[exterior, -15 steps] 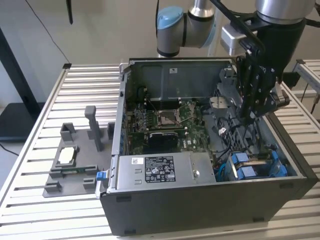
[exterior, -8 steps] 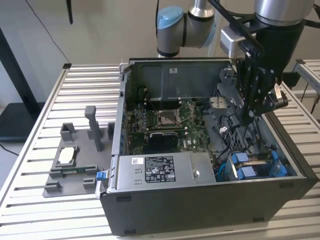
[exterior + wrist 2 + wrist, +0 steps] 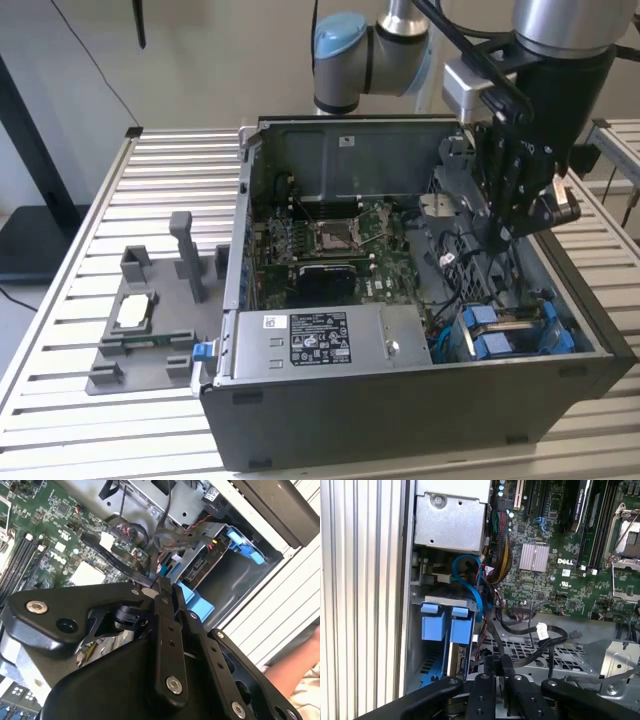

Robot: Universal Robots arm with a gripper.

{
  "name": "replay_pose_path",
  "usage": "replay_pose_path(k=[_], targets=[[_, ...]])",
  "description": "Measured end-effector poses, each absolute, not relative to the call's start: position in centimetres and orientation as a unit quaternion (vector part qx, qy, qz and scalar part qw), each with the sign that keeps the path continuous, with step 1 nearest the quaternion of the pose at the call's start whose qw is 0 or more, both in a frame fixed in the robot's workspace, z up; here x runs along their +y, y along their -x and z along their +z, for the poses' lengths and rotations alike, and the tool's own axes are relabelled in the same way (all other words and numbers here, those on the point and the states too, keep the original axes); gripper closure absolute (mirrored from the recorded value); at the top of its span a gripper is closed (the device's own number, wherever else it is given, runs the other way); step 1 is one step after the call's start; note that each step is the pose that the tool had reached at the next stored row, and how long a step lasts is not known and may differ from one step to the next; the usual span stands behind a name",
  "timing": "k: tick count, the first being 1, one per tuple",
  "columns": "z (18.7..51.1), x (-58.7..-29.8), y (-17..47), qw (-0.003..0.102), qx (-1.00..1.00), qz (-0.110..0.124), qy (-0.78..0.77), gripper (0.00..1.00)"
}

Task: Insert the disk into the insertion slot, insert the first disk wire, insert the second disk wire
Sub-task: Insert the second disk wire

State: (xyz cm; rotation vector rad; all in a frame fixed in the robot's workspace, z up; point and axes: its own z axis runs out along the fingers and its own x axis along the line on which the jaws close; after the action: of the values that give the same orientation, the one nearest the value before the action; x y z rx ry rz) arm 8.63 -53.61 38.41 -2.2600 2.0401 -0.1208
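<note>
- Black jointed gripper (image 3: pixel 500 661) sits nearest the lens in both wrist views; its fingers are drawn almost together, pinching a thin dark cable (image 3: pixel 489 629) that runs to the wire bundle beside the drive cage
- Slatted aluminium table (image 3: pixel 60 420) carries everything
- Open grey metal computer case (image 3: pixel 400 425) lies on its side; the gripper hangs inside it, toward the exterior view's right
- Green motherboard (image 3: pixel 385 262) covers the case floor
- Silver labelled power-supply box (image 3: pixel 320 345) lies along the near case wall
- Grey metal insertion slot (image 3: pixel 445 601) stands just beside that box
- Silver-grey disk in a bright blue plastic bracket (image 3: pixel 461 630) is seated in the insertion slot
- Small square silver processor chip (image 3: pixel 133 312) rests outside the case
</note>
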Motion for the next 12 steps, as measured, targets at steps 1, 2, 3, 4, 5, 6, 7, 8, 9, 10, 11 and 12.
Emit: replay_pose_path(k=[1,2,3,4,5,6,7,8,9,10,11,12], targets=[[38.4,-53.7,-8.7,0.046,0.669,-0.038,0.741,0.84],[38.3,-53.8,-8.7,0.044,0.669,-0.036,0.741,0.84],[38.3,-54.0,-8.8,0.041,0.669,-0.033,0.741,0.84],[38.2,-54.1,-8.9,0.039,0.669,-0.031,0.741,0.84],[38.2,-54.2,-9.0,0.037,0.669,-0.028,0.741,0.84],[38.1,-54.4,-9.1,0.035,0.670,-0.026,0.741,0.84],[38.1,-54.5,-9.1,0.034,0.670,-0.025,0.742,0.84],[38.1,-54.7,-9.2,0.033,0.670,-0.023,0.742,0.84],[38.0,-54.9,-9.3,0.032,0.670,-0.023,0.742,0.84],[38.0,-55.0,-9.4,0.032,0.670,-0.022,0.742,0.84],[38.0,-55.2,-9.5,0.031,0.670,-0.022,0.742,0.84],[38.0,-55.3,-9.6,0.031,0.670,-0.021,0.742,0.84]])
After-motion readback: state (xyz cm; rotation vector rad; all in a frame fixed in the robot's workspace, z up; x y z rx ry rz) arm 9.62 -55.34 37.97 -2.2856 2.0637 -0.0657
